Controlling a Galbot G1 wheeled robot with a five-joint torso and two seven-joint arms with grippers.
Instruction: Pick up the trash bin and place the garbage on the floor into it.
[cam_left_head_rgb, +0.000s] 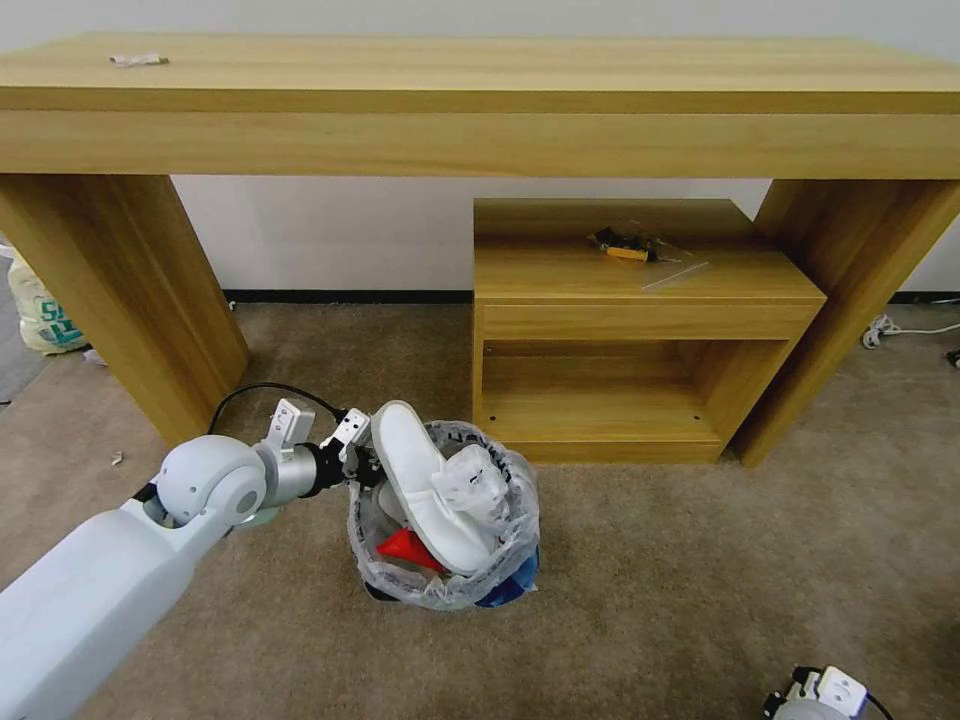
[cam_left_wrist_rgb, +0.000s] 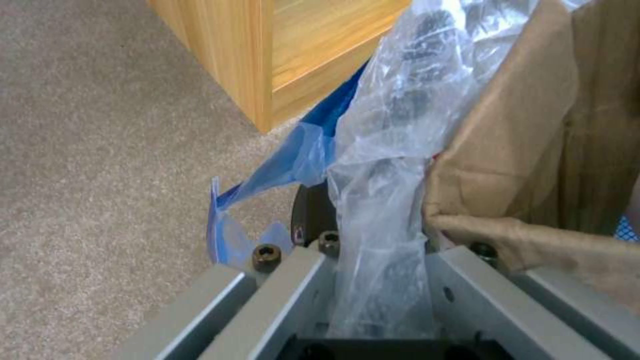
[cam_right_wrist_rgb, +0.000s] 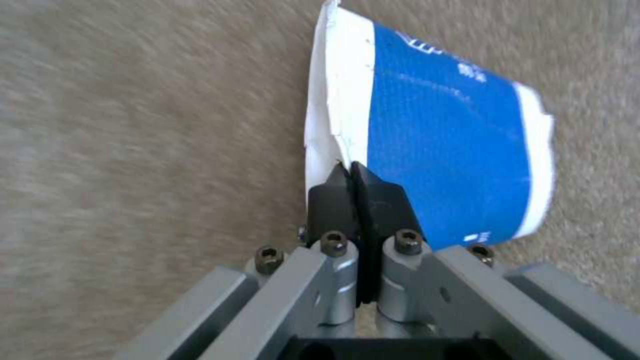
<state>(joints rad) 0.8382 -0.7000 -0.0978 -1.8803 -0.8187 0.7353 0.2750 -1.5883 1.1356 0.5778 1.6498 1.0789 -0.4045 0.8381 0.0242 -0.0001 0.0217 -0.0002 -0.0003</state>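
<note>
The head camera looks forward and down from high up, over the floor (cam_left_head_rgb: 700, 560) toward the far wall. Each wrist camera looks along its hand from very near. Head and left wrist share the trash bin (cam_left_head_rgb: 445, 580).

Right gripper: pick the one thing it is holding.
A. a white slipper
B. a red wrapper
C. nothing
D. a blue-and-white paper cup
D: in the right wrist view the right gripper has its black fingertips pinched together on the torn white edge of the blue-and-white paper cup, above the carpet.
</note>
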